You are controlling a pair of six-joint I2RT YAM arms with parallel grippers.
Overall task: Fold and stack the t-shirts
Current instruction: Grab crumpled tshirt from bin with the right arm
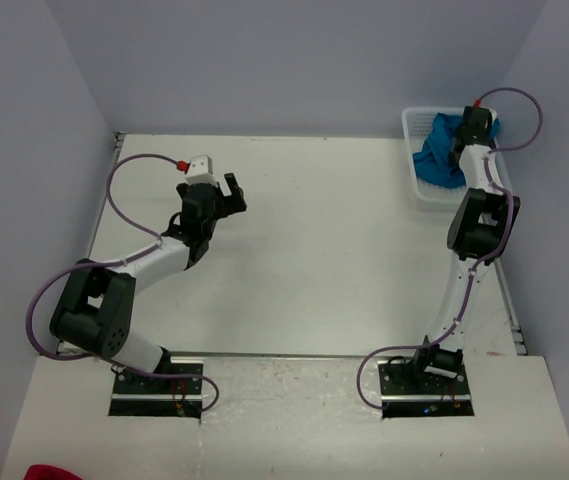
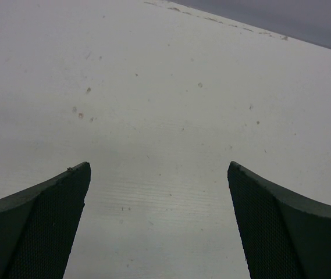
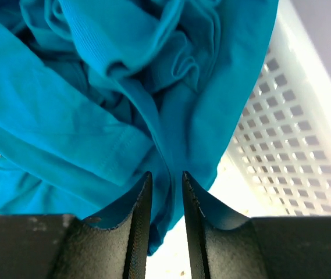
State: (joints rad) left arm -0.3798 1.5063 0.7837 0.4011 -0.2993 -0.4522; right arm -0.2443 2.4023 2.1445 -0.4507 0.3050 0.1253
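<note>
A teal-blue t-shirt (image 1: 438,156) lies crumpled in a white basket (image 1: 419,190) at the back right of the table. My right gripper (image 1: 474,125) is over the basket. In the right wrist view it (image 3: 166,174) is closing on a fold of the t-shirt (image 3: 113,87), which bunches up between and above the fingers. My left gripper (image 1: 226,193) is open and empty above the bare table on the left; the left wrist view (image 2: 159,168) shows only the white table top between its fingers.
The basket's perforated white wall (image 3: 287,145) stands right of the cloth. The white table (image 1: 314,250) is walled at the back and both sides. A red object (image 1: 49,472) lies at the bottom left, off the table.
</note>
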